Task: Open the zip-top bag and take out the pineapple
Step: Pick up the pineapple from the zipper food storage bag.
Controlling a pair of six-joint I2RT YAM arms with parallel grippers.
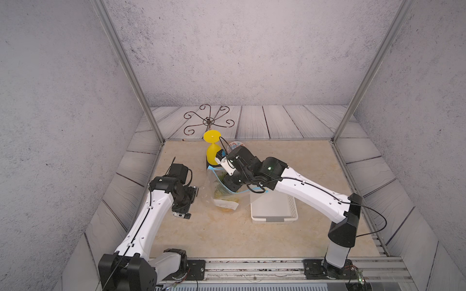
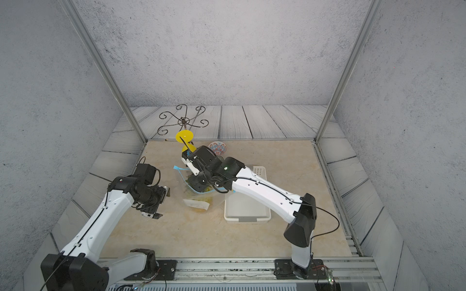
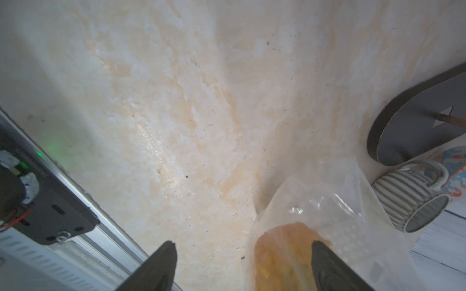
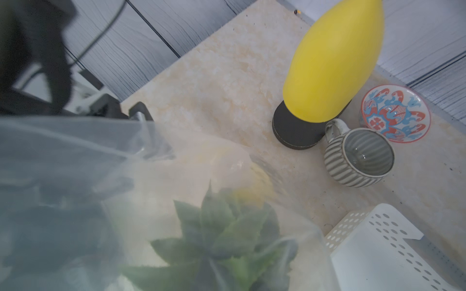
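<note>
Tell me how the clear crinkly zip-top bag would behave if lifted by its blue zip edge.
Probably floppy: the clear crinkly plastic zip-top bag shows folds and wrinkles in both wrist views. It would likely sag, bottom-heavy, since the yellow-orange pineapple with green leaves sits inside, away from the zip. The film looks smooth, so it may slip.

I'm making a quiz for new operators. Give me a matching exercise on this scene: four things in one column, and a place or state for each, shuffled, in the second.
Column 1
1. pineapple
2. yellow goblet
3. striped mug
4. left gripper

Column 2
A. jaws wide apart
B. inside the zip-top bag
C. hanging upside down above a dark disc
D. beside the patterned dish

Pairs: 1-B, 2-C, 3-D, 4-A
</note>
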